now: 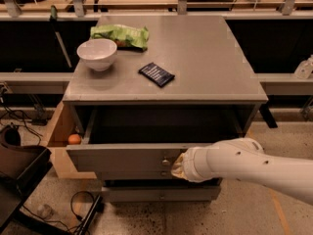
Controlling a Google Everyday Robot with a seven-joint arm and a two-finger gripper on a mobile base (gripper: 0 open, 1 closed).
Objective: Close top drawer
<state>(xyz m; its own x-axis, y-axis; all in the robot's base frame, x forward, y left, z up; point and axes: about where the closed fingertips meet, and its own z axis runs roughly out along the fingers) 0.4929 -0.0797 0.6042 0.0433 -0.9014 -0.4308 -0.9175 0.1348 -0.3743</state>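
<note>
At the cabinet point(205, 58) front, the gripper point(177, 166) sits by the knob point(166, 161) of the top drawer point(117, 157), which stands well open; its grip cannot be told.

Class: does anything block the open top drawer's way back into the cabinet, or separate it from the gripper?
Nothing visible does. The gripper is at the top drawer, against its front beside the knob. No object shows in the dark opening behind. A small orange thing lies left of the drawer's side wall, seemingly outside its path.
</note>
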